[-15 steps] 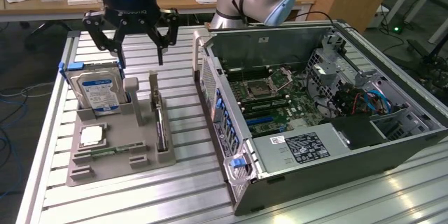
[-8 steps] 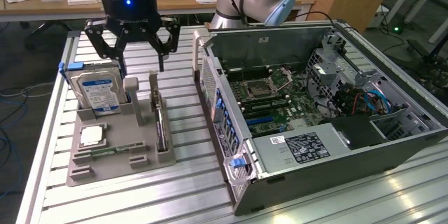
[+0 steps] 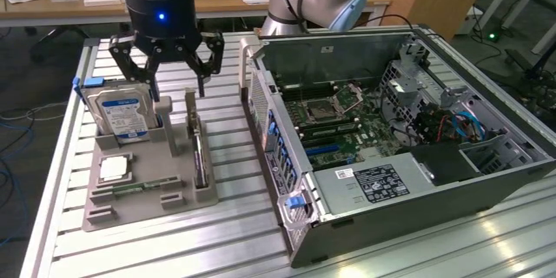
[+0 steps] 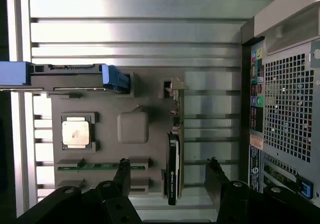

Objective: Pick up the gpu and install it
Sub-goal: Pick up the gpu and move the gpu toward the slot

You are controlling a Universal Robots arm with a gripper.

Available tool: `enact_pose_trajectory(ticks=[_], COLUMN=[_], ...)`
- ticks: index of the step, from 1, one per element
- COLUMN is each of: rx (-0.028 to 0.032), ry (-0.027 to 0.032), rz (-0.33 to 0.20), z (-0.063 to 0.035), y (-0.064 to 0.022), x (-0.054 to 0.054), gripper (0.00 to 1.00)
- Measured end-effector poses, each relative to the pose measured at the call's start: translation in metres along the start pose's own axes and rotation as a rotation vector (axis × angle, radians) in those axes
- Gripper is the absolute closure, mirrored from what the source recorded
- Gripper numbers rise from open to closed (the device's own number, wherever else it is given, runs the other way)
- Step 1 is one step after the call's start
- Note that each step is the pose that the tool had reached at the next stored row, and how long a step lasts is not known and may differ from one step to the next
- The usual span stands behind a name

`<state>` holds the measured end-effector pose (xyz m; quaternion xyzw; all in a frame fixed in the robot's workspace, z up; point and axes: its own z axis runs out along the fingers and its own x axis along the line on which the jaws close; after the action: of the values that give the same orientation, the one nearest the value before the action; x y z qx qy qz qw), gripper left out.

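Slotted aluminium table (image 3: 243,245), grey tray (image 3: 130,216). My gripper (image 4: 169,163) hangs wide open and empty above the gpu (image 4: 173,149), which stands on edge in its tray slot. I'd centre on the card, stay square, and pinch the board rather than the fan.

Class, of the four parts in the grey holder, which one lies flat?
The square silver processor, face up; the hard drive, gpu and memory stick all stand on edge.

table (image 3: 234,242): ribbed shiny metal | tray (image 3: 130,216): matt plastic | gpu (image 4: 172,169): glossy black
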<state>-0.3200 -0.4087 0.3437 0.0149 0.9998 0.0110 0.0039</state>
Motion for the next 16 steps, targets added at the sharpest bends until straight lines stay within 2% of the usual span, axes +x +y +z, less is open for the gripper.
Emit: enact_pose_trajectory(ticks=[5,9,16], rx=[0.0003,0.0003,0.0], ry=[-0.0004,-0.0004,0.001], rz=[0.015,0.01,-0.033], z=[0.008,0.0152,0.0274], y=[-0.0007,-0.0053,-0.0078], x=[0.0,0.0,0.0], gripper=[0.29,0.29,0.29])
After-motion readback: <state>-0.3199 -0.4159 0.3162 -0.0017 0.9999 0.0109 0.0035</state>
